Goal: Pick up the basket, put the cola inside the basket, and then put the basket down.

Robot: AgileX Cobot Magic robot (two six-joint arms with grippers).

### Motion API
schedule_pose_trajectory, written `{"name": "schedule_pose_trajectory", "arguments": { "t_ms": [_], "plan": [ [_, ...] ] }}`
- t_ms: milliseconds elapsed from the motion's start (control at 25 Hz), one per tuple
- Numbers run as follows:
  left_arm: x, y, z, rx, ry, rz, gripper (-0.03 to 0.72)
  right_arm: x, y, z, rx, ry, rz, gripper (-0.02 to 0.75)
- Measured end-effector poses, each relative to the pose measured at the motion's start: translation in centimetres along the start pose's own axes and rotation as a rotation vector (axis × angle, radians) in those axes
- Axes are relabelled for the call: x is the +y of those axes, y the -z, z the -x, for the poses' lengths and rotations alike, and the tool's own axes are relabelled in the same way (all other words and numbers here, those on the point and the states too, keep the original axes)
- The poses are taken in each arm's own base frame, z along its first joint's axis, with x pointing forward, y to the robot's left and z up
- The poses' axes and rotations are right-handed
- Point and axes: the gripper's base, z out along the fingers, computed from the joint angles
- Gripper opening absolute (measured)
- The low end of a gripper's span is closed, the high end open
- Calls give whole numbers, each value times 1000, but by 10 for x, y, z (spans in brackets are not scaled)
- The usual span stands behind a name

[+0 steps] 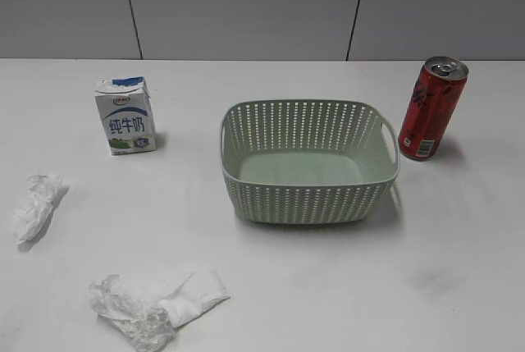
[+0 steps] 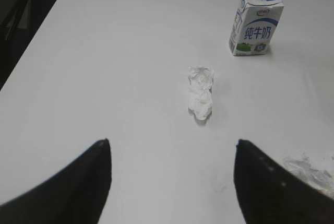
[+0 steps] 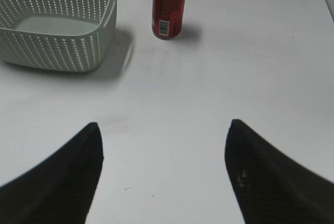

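Basket (image 1: 309, 162) sits near the middle of the white table (image 1: 459, 270), pale green, upright and empty, its perforated walls and one handle slot on the right side plain to see in the exterior view. Just beside its right end, apart from it, stands the cola (image 1: 432, 108), a slim red can with a silver top and a white label patch low on its side; the lettering is too small to read. In the right wrist view the basket (image 3: 57, 23) is cut off at the left and top edges, and the cola (image 3: 169, 6) loses its top to the upper edge.

Well to the left of the basket stands a white-and-blue milk carton (image 1: 125, 115), its top flat and closed. A crumpled tissue (image 1: 37, 206) lies near the table's left edge, and a larger crumpled tissue (image 1: 156, 301) lies toward the front, partly cut off by the lower edge.

Neither arm appears in the exterior view. The left gripper (image 2: 172, 182) shows only as two dark fingertips at the bottom of its wrist view, spread wide over bare table with nothing between them; a tissue and the milk carton lie beyond. The right gripper (image 3: 164, 166) likewise shows two dark fingertips spread wide and empty above the table, with the basket and cola well ahead of it. The upper parts of both grippers are out of frame.
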Motion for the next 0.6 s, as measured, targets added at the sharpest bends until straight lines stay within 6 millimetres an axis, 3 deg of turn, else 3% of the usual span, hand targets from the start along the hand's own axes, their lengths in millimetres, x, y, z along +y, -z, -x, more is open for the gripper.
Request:
{"name": "schedule_pose_trajectory", "arguments": {
  "t_ms": [600],
  "plan": [
    [0, 0, 0, 0, 0, 0, 554, 0, 0, 0, 0, 0, 0, 552]
  ]
}}
